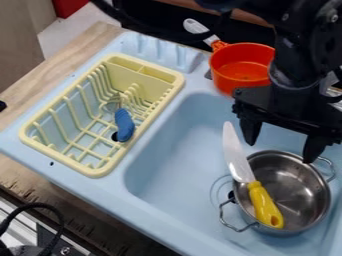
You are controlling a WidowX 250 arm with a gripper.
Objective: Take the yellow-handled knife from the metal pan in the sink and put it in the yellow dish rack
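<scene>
The hand [279, 153] hangs with its 2 fingers wide apart by the far rim of 1 steel pot [302, 200] in the blue sink [170, 145]. Across the pot lies 1 yellow-handled knife [256, 182]; beyond sits 1 orange pan [242, 75].

chunky toy knife [250, 179] with a whitish blade and bright yellow handle, lying slanted over one side of a shiny metal pot [300, 192], two wire handles, sitting upright in the light blue sink [174, 145]
</scene>
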